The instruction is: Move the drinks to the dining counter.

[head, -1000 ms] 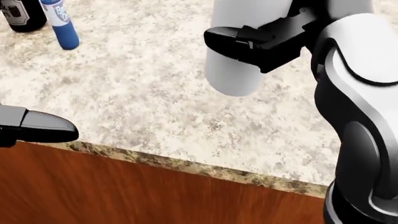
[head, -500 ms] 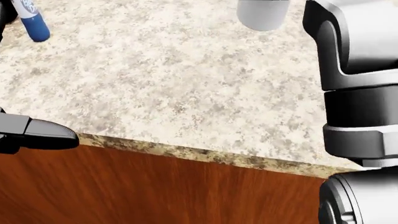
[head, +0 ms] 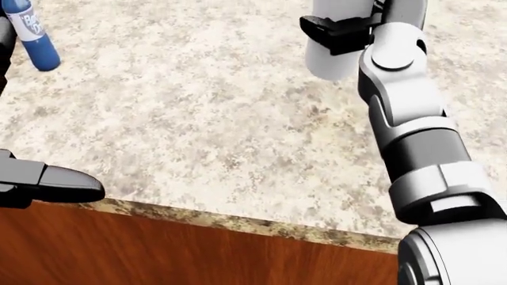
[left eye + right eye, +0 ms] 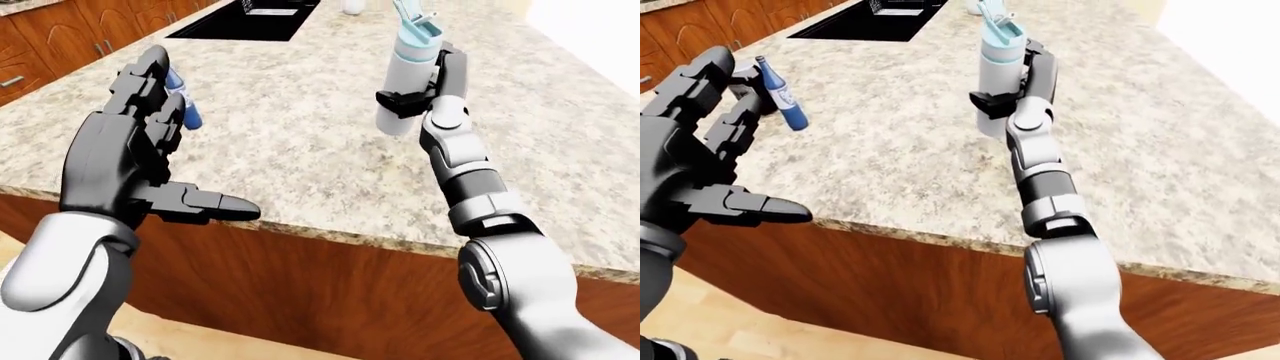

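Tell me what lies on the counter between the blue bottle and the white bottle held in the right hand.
Nothing: in the head view only bare speckled counter shows between the blue bottle and the white bottle gripped by the right hand.

Speckled granite counter [image 4: 300,150], glossy wood front [image 4: 330,292]

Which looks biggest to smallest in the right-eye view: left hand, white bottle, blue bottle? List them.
1. Left hand, though it is nearest the camera, so that inflates it.
2. White bottle.
3. Blue bottle.

The right hand [image 3: 349,27] grips a white bottle [image 3: 333,59] over the speckled counter [image 3: 198,119].
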Controlling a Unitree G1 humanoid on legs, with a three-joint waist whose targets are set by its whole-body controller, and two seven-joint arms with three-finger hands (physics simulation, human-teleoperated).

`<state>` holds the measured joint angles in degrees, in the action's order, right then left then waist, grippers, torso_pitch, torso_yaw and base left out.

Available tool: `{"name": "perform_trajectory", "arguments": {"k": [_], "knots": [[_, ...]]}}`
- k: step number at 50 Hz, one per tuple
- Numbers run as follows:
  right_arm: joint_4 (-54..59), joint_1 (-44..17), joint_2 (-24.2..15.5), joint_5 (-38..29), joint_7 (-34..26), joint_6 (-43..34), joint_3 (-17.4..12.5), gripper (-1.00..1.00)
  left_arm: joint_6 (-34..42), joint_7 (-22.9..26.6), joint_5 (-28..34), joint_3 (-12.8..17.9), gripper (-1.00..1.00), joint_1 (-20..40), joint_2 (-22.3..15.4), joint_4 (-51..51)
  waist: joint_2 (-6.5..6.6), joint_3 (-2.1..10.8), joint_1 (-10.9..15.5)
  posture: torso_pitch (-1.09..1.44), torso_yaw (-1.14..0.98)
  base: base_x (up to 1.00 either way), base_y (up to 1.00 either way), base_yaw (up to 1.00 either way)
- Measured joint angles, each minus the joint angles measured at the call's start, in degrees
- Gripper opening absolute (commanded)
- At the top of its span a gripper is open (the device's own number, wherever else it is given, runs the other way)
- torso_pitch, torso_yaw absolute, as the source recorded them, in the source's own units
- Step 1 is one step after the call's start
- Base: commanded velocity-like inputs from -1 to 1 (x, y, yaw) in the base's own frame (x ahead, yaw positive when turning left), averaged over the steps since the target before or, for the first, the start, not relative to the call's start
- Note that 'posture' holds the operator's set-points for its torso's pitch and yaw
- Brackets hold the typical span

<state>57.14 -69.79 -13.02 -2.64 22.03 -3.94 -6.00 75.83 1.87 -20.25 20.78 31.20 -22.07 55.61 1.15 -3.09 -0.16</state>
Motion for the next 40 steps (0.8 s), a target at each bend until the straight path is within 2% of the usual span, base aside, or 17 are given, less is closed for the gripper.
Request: {"name": "perform_trajectory", "arguments": {"k": [7,9,14,18,31,37,40], "knots": [[1.54,1.17,0.1,-0.65,-0.1,1.27,-0.05,-0.99,-1.25,0.48,1.05,-0.89,1.0,-0.81,0.43,-0.44,-0.08,0.01,-0.08,0.0,0.0,0.0,0.0,0.0],[2.0,1.5,0.06,-0.8,-0.25,1.58,-0.05,-0.85,-2.04,0.66,1.53,-1.26,1.0,-1.27,0.61,-0.95,-0.11,0.02,-0.06,0.0,0.0,0.0,0.0,0.0],[3.17,2.32,0.1,-1.05,-0.54,2.4,-0.14,-0.72,-2.25,1.06,2.38,-1.46,1.0,-1.22,0.84,-1.05,-0.23,-0.04,-0.09,0.0,0.0,0.0,0.0,0.0],[3.32,3.12,0.0,-1.21,-0.81,2.46,-0.11,-0.36,-2.21,1.34,2.88,-1.5,1.0,-1.01,0.96,-0.83,-0.23,-0.02,-0.05,0.0,0.0,0.0,0.0,0.0],[2.94,4.97,-0.13,-1.83,-1.33,3.42,-0.18,-0.07,-1.54,2.12,3.99,-1.81,1.0,-0.65,1.36,-0.51,-0.19,0.25,-0.02,0.0,0.0,0.0,0.0,0.0],[2.98,5.28,-0.22,-1.9,-1.71,4.37,-0.21,0.21,-1.26,2.35,4.41,-2.02,1.0,-0.97,1.67,0.05,-0.28,0.48,0.04,0.0,0.0,0.0,0.0,0.0],[2.95,5.52,-0.31,-1.93,-1.83,4.5,-0.29,0.22,-1.42,2.54,4.67,-2.09,1.0,-1.15,1.76,-0.08,-0.35,0.53,0.04,0.0,0.0,0.0,0.0,0.0]]}}
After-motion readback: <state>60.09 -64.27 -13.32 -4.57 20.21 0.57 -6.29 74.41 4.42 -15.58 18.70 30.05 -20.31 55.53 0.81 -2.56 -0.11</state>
